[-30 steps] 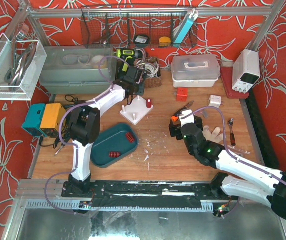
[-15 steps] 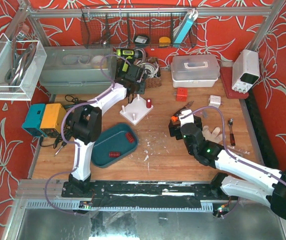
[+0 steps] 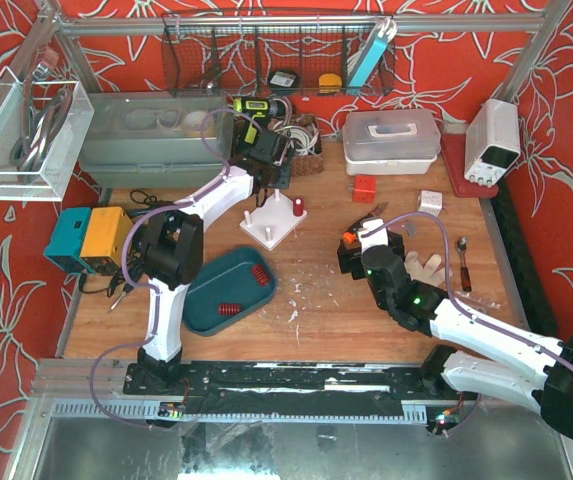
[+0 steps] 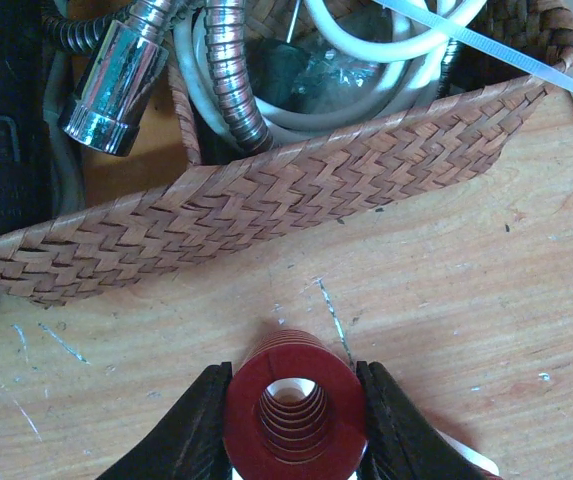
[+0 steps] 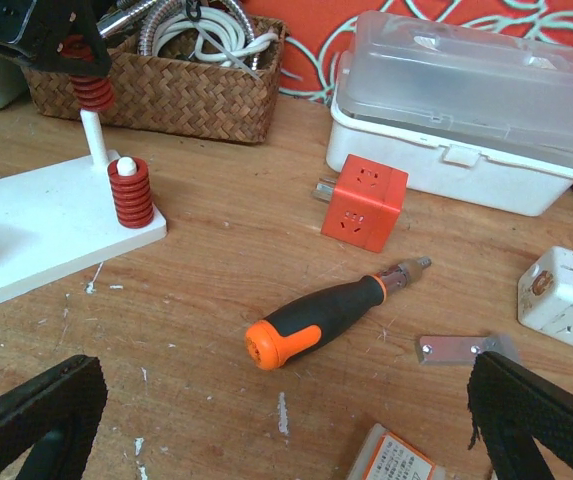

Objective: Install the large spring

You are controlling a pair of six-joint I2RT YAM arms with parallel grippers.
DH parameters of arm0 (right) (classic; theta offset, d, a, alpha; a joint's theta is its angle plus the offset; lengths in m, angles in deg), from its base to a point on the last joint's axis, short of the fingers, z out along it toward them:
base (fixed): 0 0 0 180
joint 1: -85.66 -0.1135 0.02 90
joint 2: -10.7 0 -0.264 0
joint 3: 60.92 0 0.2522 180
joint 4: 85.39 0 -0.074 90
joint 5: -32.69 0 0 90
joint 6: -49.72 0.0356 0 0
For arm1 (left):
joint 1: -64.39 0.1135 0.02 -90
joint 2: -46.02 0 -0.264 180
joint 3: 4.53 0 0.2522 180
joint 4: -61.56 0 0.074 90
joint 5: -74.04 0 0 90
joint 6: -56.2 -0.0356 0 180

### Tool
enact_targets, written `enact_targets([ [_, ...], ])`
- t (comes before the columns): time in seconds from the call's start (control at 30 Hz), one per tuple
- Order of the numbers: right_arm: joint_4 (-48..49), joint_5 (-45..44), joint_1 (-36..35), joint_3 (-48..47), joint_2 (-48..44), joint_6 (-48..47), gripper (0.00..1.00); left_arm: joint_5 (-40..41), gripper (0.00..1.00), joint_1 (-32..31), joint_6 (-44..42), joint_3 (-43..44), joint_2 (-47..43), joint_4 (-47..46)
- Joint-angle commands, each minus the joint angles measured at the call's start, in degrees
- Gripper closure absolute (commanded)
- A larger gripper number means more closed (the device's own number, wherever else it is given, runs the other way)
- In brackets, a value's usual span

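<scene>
Near left of the wooden table: teal tray [image 3: 206, 300] with two red springs [image 3: 260, 273] lying in it, untouched

Centre-left: left gripper [image 4: 295, 425] clenched on the large spring [image 4: 241, 410], one finger each side of the coil. The spring is held upright at the top of the white peg [image 5: 91, 135], which stands on the white base [image 5: 36, 230]. White shows down the bore in the wrist view, so the peg is lined up under it. Cannot tell whether the tip is already inside. A second spring [image 5: 130, 195] is seated on the neighbouring peg, just right of it. The wicker basket [image 4: 266, 210] is close on the far side

Right: right gripper [image 5: 286, 415] spread wide, holding nothing, hanging near the screwdriver [image 5: 321, 320]

Risks, as judged:
- a lower coil catches the peg tip if the spring is slightly off axis; pushing down then would buckle the spring or lever the base, which looks unclamped
- letting go too soon leaves the spring perched, free to topple
- fingers could brush the basket wall on the way down or out

Against one second earlier, top view: left gripper sits a touch farther, toward the basket; half a second ago it matches. Right arm unchanged throughout
</scene>
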Motion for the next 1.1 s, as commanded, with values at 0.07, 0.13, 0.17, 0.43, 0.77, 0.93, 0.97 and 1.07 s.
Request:
enact_targets([
  [0.07, 0.81, 0.20, 0.24, -0.31, 0.16, 0.15, 0.01, -0.93, 0.91, -0.21, -1.16, -1.07, -0.61, 5.33],
  [0.13, 0.87, 0.35, 0.22, -0.32, 0.53, 0.25, 0.01, -2.39, 0.90, -0.24, -0.88, -1.01, -0.60, 5.83],
  [0.17, 0.87, 0.43, 0.26, -0.38, 0.65, 0.40, 0.01, -2.81, 0.89, -0.18, -0.84, -1.24, -0.76, 5.85],
  [0.43, 0.97, 0.95, 0.27, -0.72, 1.36, 0.42, 0.01, -1.87, 0.88, -0.20, -1.00, -1.98, -1.76, 7.08],
  [0.77, 0.81, 0.58, 0.26, -0.62, 1.16, 0.19, 0.01, -2.76, 0.87, -0.18, -0.87, -1.01, -2.54, 7.53],
  [0.93, 0.70, 0.71, 0.33, -0.70, 1.13, 0.14, 0.01, -1.13, 0.87, -0.25, -0.70, -0.53, -3.47, 7.14],
  [0.97, 0.74, 0.64, 0.29, -0.60, 1.12, 0.08, 0.01, -1.34, 0.87, -0.23, -0.77, -0.82, -3.96, 6.60],
  [1.07, 0.17, 0.36, 0.31, -0.83, 0.96, 0.06, 0.01, -4.20, 0.85, -0.23, -1.68, -2.36, -5.10, 4.88],
])
